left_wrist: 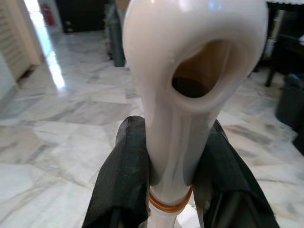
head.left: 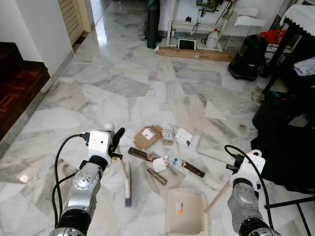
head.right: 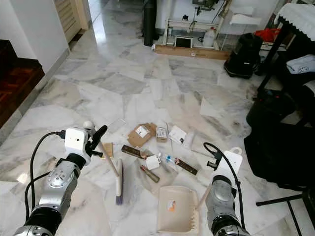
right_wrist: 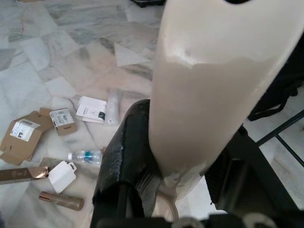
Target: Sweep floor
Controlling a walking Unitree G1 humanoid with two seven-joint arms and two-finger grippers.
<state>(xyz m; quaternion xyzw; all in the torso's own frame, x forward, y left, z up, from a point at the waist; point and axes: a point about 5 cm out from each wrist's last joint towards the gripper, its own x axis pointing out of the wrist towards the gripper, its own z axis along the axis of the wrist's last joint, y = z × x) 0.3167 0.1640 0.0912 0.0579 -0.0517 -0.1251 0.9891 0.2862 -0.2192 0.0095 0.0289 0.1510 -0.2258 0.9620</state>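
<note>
Nearest the robot, the right end effector [right_wrist: 175, 166] is clenched on the cream handle of the dustpan [head.left: 185, 211], whose tray lies flat on the marble floor [head.left: 118, 83] with its open mouth toward the broom. Beside it, the left end effector [left_wrist: 168, 166] grips the pale broom handle [left_wrist: 190, 71] just below its hanging loop; the broom [head.left: 127, 183] slants down to the floor, its dark bristle head resting next to the dustpan's left side.

Just beyond both tools the litter is scattered: a white tag [head.left: 159, 164], a small water bottle [right_wrist: 85, 156], three long brown pieces [head.left: 157, 176], a flattened cardboard box [head.left: 146, 136], a small carton [head.left: 168, 136] and a white leaflet [head.left: 183, 136].

Farther out the floor is bare marble. At the far wall a long cardboard box [head.left: 194, 54] lies along the floor, with a black bin [head.left: 248, 58] near the right edge and a dark wooden step [head.left: 19, 83] at the left.
</note>
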